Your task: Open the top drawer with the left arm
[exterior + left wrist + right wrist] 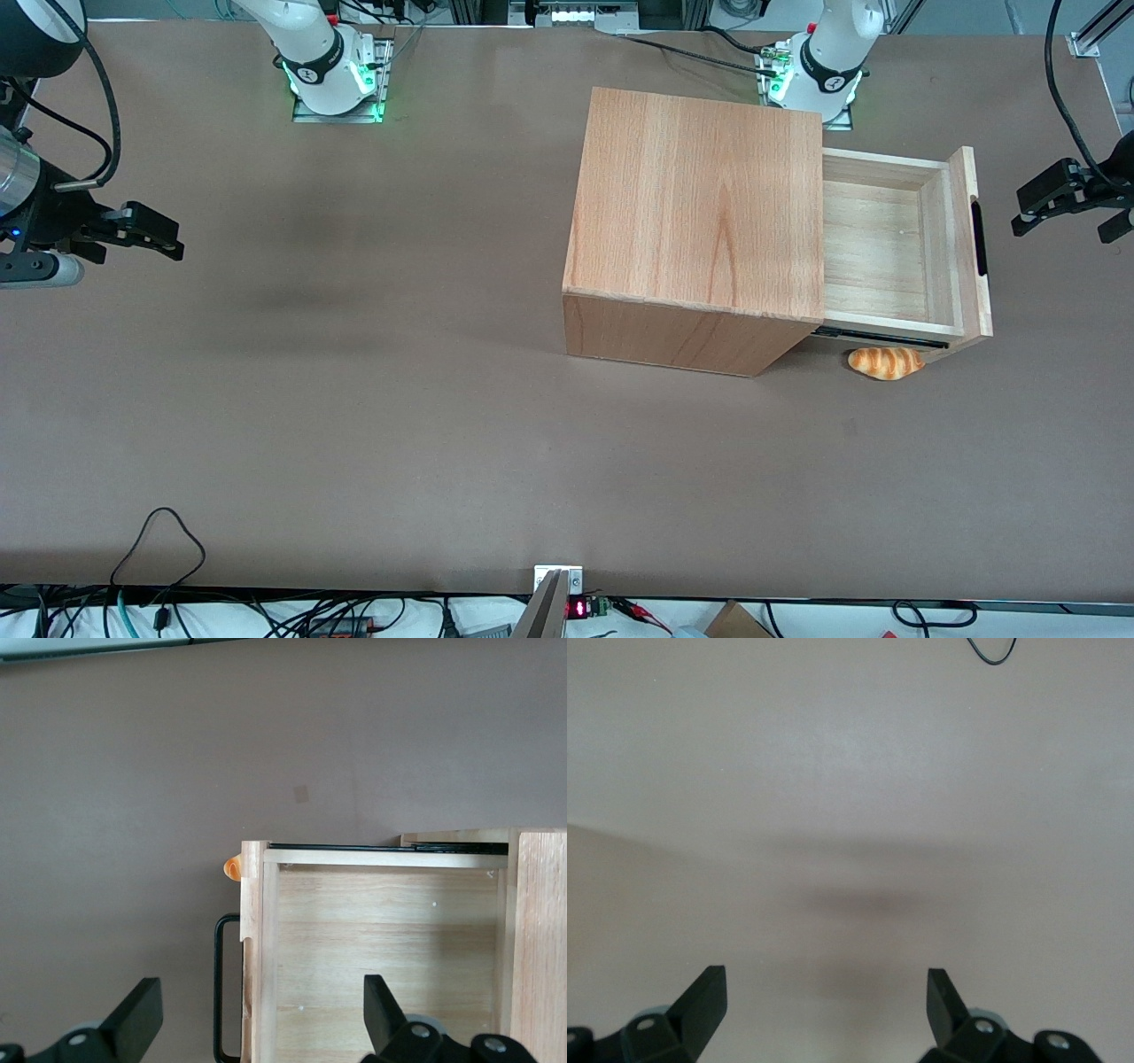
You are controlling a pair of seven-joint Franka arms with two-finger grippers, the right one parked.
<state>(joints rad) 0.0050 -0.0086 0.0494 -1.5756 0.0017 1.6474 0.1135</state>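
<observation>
Top drawer [886,244] sits pulled out of the cabinet [695,213], handle [978,237] facing the gripper [1063,208] (fingers spread wide, holding nothing), which hangs nearby.

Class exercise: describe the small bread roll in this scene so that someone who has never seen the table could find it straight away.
Start at the big wooden cabinet on the brown table; its top drawer is pulled out toward the working arm's end, where the open gripper hovers clear of the drawer's handle. The bread roll lies on the table by the drawer front's corner nearer the front camera. It is the only small, glossy, golden-striped thing there.
</observation>
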